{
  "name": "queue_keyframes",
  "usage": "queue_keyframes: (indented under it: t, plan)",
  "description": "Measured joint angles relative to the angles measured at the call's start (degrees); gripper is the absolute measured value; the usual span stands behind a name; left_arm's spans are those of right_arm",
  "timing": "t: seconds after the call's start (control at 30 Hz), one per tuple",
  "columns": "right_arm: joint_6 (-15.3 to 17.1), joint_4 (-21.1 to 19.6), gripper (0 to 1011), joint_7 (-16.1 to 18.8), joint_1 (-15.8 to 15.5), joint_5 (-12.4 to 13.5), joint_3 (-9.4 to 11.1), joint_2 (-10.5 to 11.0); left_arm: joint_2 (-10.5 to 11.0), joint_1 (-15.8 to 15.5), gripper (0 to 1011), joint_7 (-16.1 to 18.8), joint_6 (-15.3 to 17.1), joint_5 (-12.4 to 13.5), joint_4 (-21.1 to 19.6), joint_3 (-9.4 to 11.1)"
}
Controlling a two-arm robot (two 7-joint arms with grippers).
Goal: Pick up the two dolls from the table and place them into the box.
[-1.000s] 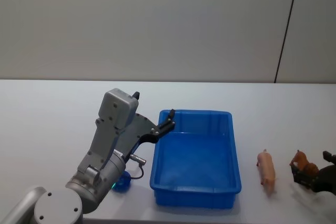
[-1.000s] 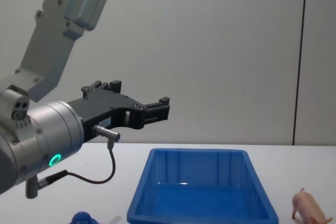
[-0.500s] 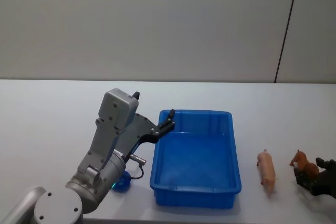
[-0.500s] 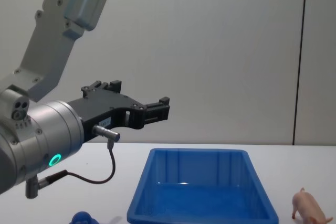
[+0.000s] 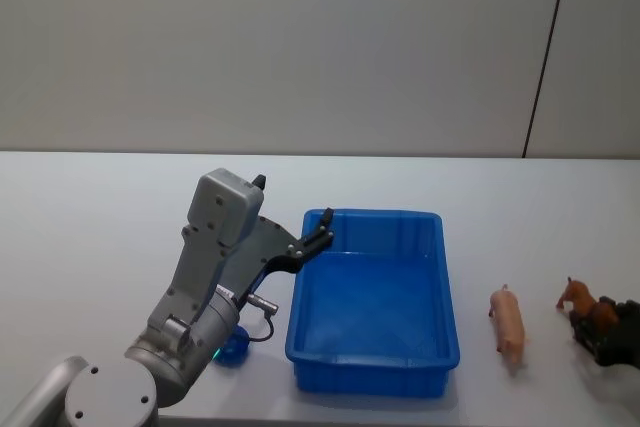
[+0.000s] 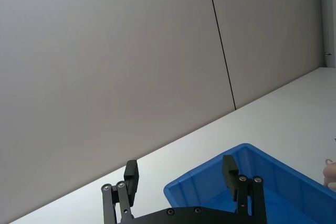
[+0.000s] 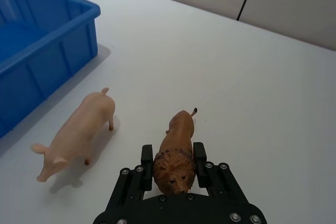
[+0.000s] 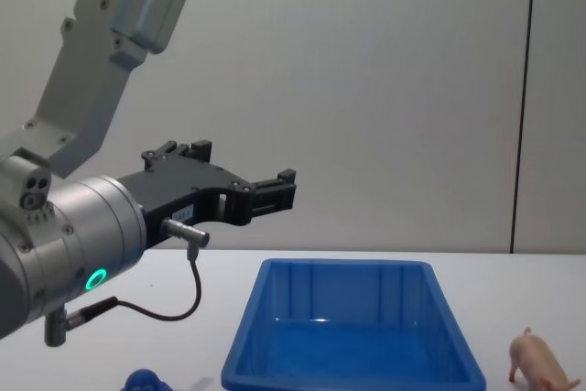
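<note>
The right gripper (image 7: 173,150) pinched a lion (image 7: 181,127), right of the box (image 5: 370,377).
The pig (image 5: 507,322) lay parallel to the box's long side, snout nearward; the left gripper (image 6: 180,174) hung spread above its left rim.

A small brown toy lion (image 7: 178,129) with a shaggy mane and a thin tail sits squeezed by its head in the right gripper (image 7: 174,157), near the pig (image 7: 86,127). Behind is a plain grey wall (image 5: 300,47) with one thin dark line (image 8: 523,98) running down it.
</note>
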Motion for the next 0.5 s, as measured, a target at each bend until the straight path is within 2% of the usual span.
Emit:
queue_keyframes:
  t: [0.5]
  plan:
    - [-4.9, -2.8, 439, -1.13, 1.45, 1.05, 0.45, -0.63, 0.0, 0.0, 1003, 0.0, 0.0, 0.0, 0.0, 0.0]
